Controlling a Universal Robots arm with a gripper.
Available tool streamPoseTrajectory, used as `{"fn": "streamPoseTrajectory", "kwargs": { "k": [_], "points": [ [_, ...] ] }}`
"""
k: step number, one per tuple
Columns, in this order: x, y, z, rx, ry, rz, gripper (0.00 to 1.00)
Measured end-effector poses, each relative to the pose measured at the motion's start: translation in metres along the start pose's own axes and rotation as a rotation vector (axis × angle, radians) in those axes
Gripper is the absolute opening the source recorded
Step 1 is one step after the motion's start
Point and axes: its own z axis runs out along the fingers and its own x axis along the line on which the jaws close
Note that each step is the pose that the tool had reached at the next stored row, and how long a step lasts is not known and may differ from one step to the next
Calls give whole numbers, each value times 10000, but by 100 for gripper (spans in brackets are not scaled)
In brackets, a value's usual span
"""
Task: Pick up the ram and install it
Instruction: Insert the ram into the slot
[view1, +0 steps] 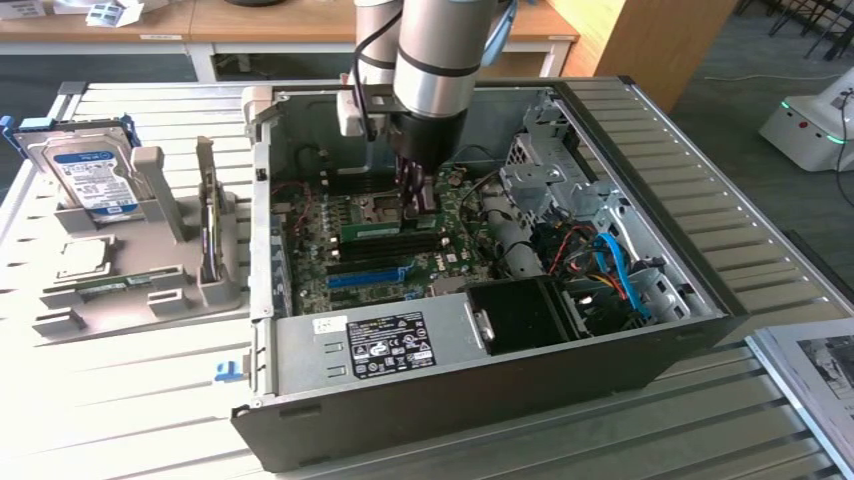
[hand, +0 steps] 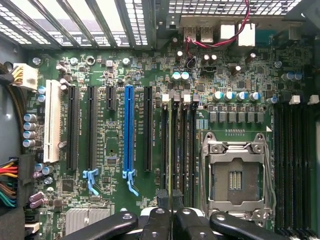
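The ram (view1: 380, 226) sits clamped between nearly closed fingers (view1: 422, 190); arm (view1: 434, 60) hangs vertical inside the case (view1: 641, 335).

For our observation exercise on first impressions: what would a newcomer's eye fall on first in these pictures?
First, the silver robot arm reaches down into the open computer case at the middle of the exterior view, its gripper closed on the green ram over the motherboard. Next, the bright blue slot on the board in the wrist view, and the blue-labelled hard drive standing in a grey rack at the exterior view's left.
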Motion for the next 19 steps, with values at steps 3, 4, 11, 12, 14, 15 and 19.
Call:
{"fn": "streamPoseTrajectory", "kwargs": {
  "k": [3, 4, 11, 12, 14, 15, 19],
  "points": [
    [0, -1, 16, -1, 2, 4, 12],
    [0, -1, 24, -1, 1, 6, 12],
    [1, -4, 78, -1, 2, 30, 12],
    [1, -4, 85, -1, 1, 34, 12],
    [1, -5, 94, -2, 2, 42, 12],
    [1, -4, 94, -2, 3, 43, 12],
    [1, -6, 94, -2, 1, 43, 12]
  ]
}}
